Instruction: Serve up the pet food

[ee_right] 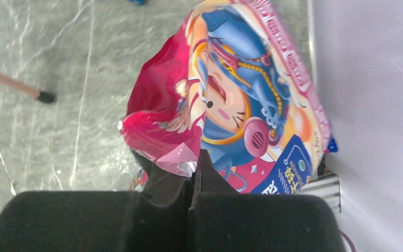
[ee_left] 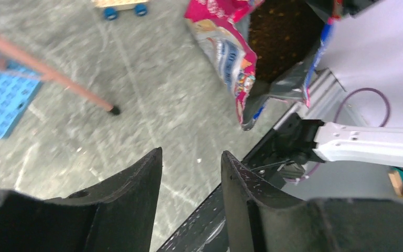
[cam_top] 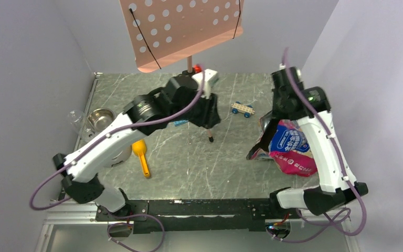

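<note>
The pink-and-blue foil bag (cam_top: 292, 149) lies at the right of the table, its open mouth lifted. My right gripper (cam_top: 271, 119) is shut on the bag's upper edge; the right wrist view shows the jaws (ee_right: 194, 160) pinching the pink foil of the bag (ee_right: 241, 100). Dark brown pet food (ee_left: 283, 37) shows inside the open bag (ee_left: 225, 47) in the left wrist view. My left gripper (cam_top: 208, 116) hangs open and empty over the table's middle back, left of the bag; its fingers (ee_left: 191, 153) hold nothing. The yellow scoop (cam_top: 142, 157) lies at the left.
A metal bowl (cam_top: 101, 118) and a clear cup (cam_top: 76, 118) stand at the far left. A stand with a perforated pink board (cam_top: 183, 29) rises at the back, its leg tip (cam_top: 210, 140) on the table. A toy car (cam_top: 242, 108) and a blue plate (ee_left: 2, 100) lie nearby.
</note>
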Robot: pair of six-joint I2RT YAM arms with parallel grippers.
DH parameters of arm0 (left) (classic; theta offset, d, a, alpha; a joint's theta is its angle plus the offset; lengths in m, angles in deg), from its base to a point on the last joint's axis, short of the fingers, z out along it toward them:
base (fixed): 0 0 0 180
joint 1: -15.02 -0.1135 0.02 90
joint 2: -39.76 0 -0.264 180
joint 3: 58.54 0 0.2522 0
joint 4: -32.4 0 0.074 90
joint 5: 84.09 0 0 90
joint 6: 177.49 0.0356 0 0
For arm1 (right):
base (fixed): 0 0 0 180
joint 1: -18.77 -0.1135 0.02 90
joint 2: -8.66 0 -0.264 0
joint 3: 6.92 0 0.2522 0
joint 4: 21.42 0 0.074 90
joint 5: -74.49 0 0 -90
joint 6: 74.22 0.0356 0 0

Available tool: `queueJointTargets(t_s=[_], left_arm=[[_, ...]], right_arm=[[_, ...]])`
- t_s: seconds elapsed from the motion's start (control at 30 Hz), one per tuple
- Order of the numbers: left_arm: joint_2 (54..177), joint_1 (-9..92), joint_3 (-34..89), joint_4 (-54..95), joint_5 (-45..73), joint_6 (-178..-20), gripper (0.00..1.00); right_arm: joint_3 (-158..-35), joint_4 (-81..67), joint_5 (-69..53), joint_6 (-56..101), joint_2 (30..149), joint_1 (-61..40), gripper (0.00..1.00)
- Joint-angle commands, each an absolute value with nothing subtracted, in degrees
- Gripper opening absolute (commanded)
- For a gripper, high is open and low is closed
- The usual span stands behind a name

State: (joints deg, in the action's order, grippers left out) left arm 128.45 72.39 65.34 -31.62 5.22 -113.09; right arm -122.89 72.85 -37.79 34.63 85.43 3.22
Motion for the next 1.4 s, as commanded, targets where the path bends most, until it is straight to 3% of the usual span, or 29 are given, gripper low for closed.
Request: queueJointTargets(t_s=[0.0, 0.27, 0.4, 0.5, 0.7, 0.97, 1.07, 1.2, 1.37], left_arm=[[116.57, 68.15, 53.98, -31.72, 0.02, -114.79, 0.51], [102.13, 63.03, 33.01, -36.46, -0.39, -119.29, 0.60], [101.32, 62.93, 28.26, -28.39, 7.75, -119.72, 0.92], [106.93, 62.99, 29.26, -20.82, 14.10, -119.08, 0.97], [122.49, 66.68, 38.77, -15.49, 22.64, -117.54, 0.76], [133.75, 72.35, 46.03, -14.08, 19.89, -121.92, 0.84], [135.12, 72.56, 45.50, -11.71, 17.75, -125.52, 0.77], [135.72, 72.81, 43.20, -10.39, 11.35, -129.91, 0.60], [138.50, 73.94, 42.57, -6.15, 9.96, -134.17, 0.61]], right_arm=[[-114.57, 49.39, -33.67, 39.27, 78.01, -10.91, 0.00], [-101.52, 45.63, -32.93, 48.72, 75.28, -23.80, 0.00], [-104.47, 47.18, -31.85, 45.74, 74.81, -24.09, 0.00], [-105.70, 48.70, -31.16, 44.85, 73.67, -24.16, 0.00], [-107.16, 50.36, -30.23, 46.79, 70.97, -24.12, 0.00], [-108.78, 50.17, -31.32, 49.64, 69.41, -24.07, 0.00], [-109.61, 50.92, -31.71, 50.23, 69.38, -24.11, 0.00], [-110.80, 52.56, -31.63, 50.86, 69.24, -24.11, 0.00], [-108.99, 53.54, -30.83, 52.42, 67.01, -24.14, 0.00]])
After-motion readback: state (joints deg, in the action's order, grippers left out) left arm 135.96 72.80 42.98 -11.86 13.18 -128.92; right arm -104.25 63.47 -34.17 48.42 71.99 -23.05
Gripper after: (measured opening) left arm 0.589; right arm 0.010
